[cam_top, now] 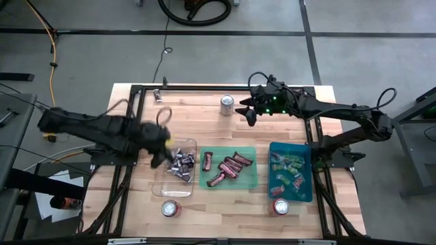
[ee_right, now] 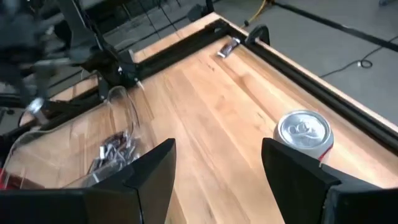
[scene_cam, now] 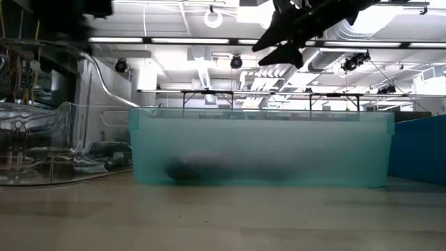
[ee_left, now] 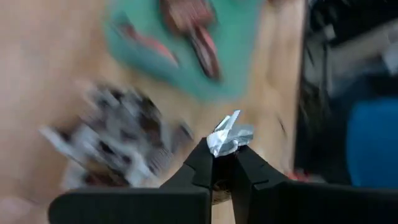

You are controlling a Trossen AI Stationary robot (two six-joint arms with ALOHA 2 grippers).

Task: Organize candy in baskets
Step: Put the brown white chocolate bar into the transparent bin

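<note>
My left gripper [cam_top: 162,155] hangs over the left part of the clear basket [cam_top: 165,185] and is shut on a silver-wrapped candy [ee_left: 231,135]. Dark and silver candy [cam_top: 182,163] lies in that basket. The green basket [cam_top: 246,178] holds maroon candy [cam_top: 227,167]. The teal-blue basket [cam_top: 305,178] holds green and pink candy [cam_top: 286,167]. My right gripper [cam_top: 248,112] stands open in the air over the table's far side, next to a can [ee_right: 305,134], with nothing between its fingers [ee_right: 152,171]. One more candy [ee_right: 227,48] lies by the far left corner. My left gripper pinches the silver candy by its near end [ee_left: 221,148] between the free ends of its two fingers. The fingers slant downward from the table's left. The rest of the wrapper sticks out past the tips, lifted clear above the clear basket.
One can [cam_top: 227,104] stands at the far middle, and two more cans [cam_top: 170,207] [cam_top: 280,206] stand near the front edge. A black metal frame [cam_top: 204,88] runs around the table. In the low view the green basket [scene_cam: 258,146] fills the foreground, with my right gripper [scene_cam: 282,43] above it.
</note>
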